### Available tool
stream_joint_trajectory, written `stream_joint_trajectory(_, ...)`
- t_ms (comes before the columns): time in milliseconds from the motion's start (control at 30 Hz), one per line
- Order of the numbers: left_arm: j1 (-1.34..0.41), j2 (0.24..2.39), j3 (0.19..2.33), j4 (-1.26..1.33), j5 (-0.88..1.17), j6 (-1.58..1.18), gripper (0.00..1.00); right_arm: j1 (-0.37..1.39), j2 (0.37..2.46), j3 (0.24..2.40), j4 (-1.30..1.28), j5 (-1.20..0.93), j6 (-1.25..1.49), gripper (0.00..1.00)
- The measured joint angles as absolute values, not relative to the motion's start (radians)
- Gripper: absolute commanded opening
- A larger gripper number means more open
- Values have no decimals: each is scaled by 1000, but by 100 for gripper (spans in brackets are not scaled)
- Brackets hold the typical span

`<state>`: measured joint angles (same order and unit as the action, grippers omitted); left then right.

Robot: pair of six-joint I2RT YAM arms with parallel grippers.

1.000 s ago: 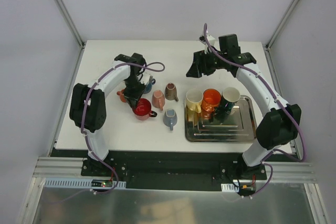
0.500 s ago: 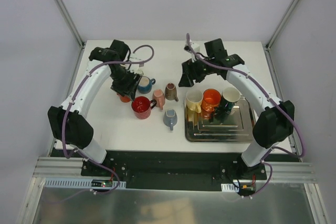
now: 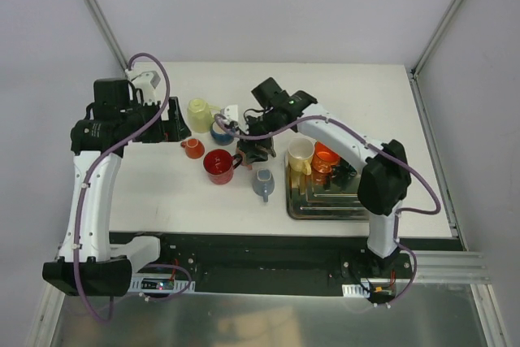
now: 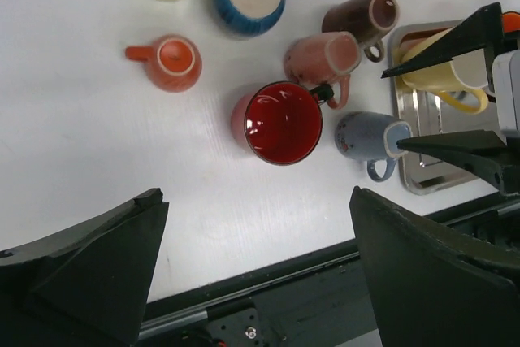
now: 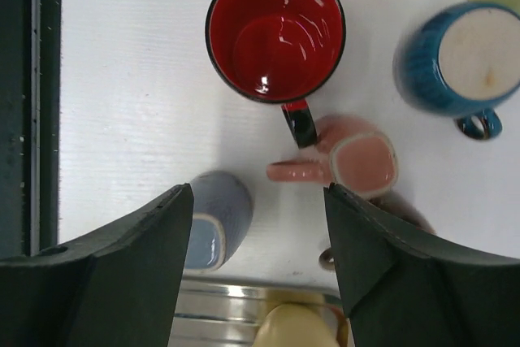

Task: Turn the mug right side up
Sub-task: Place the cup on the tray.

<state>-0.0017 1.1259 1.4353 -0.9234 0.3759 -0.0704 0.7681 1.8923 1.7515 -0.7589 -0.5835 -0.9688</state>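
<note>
1. Two robot arms work over a white table (image 3: 162,193) crowded with mugs. A metal tray (image 3: 341,205) on the right side holds three more.
2. From the top view, the right arm stretches across to the middle cluster of mugs. Its right gripper (image 5: 258,197) hovers above them with its jaws spread wide and nothing between them.
3. Just under that gripper, a pink mug (image 5: 357,160) stands upside down with its base up. This looks like the mug to be righted. A brown mug (image 4: 366,18) and a grey-blue mug (image 4: 366,136) also stand upside down close by, so the target is not certain.
4. The pink mug sits between an upright red mug (image 4: 280,122) and the brown mug, near the tray. The red mug's handle is just beside the pink mug and may be touching it.
5. The left gripper (image 4: 258,201) hangs high over the left part of the table. It is fully open, empty, and well apart from the pink mug.
6. The step in hand appears to be the approach, as no mug is gripped yet.
7. The next move likely calls for lowering the right gripper and closing its fingers on the pink mug's wall. It would then turn the mug over onto its base. The tight crowding means the red mug could easily be knocked.
</note>
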Motion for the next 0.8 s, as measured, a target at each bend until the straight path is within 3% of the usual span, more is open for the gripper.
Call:
stream_joint_trajectory(300,136,1055,1276,-902,483,-144,99,836,2062,1853,-767,-528,-1154,72)
stream_joint_trajectory(800,270,988,1200,-871,604,-300,99,905,2123,1817,-701,-420,-1203,66)
